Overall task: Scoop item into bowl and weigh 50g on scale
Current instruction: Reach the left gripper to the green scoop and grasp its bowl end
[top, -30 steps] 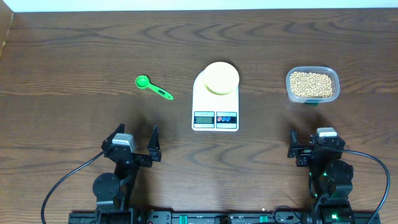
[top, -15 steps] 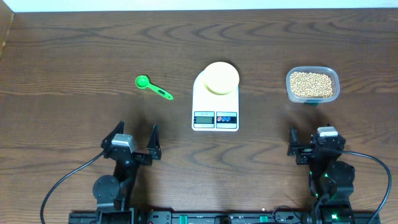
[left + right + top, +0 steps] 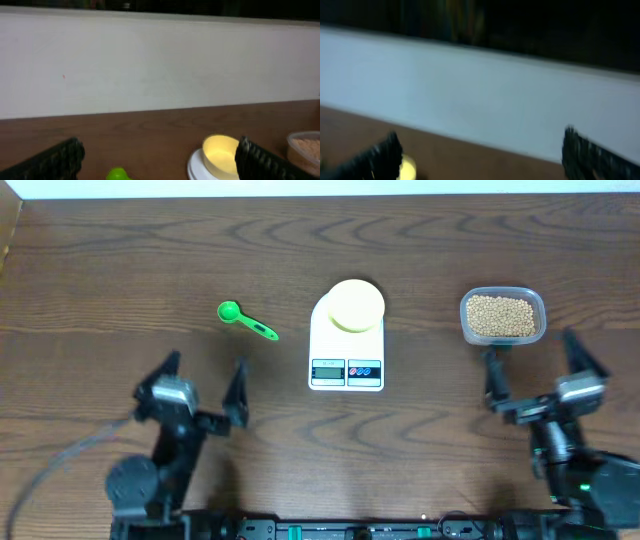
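Observation:
The pale-yellow bowl sits on the platform of the white scale at table centre; the bowl also shows in the left wrist view. The tan beans fill a clear plastic tub at the right. A green scoop lies left of the scale, its tip low in the left wrist view. My left gripper is open and empty, near the front left. My right gripper is open and empty, just in front of the tub. The right wrist view is blurred.
A white wall runs along the table's far edge. A cable trails from the left gripper's wrist.
Both arms have risen and reached forward from their rest pose. The left gripper moved left and up; the right gripper moved up toward the tub. Nothing on the table moved.

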Controlling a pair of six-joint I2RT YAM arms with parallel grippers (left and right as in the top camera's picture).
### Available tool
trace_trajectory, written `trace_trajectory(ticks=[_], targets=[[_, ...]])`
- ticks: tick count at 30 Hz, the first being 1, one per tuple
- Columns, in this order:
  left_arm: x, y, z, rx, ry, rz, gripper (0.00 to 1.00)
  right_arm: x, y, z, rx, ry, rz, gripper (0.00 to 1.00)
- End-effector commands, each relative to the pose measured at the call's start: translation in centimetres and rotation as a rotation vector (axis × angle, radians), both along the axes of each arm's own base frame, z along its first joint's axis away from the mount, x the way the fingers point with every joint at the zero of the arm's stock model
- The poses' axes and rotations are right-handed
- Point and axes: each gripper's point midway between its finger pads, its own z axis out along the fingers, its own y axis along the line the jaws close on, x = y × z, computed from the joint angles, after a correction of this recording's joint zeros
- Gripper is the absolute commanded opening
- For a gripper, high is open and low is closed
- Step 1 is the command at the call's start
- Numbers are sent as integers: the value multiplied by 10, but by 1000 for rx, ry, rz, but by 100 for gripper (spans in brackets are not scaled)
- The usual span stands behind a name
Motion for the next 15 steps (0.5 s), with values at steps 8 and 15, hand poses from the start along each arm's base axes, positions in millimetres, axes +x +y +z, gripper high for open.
trace_trajectory(ticks=[8,15], targets=[[139,62,86,102,316,315,98,71,2,71,77,472,-29,99],[162,80,3,159,719,358,98,108,29,31,116,723,80,99]])
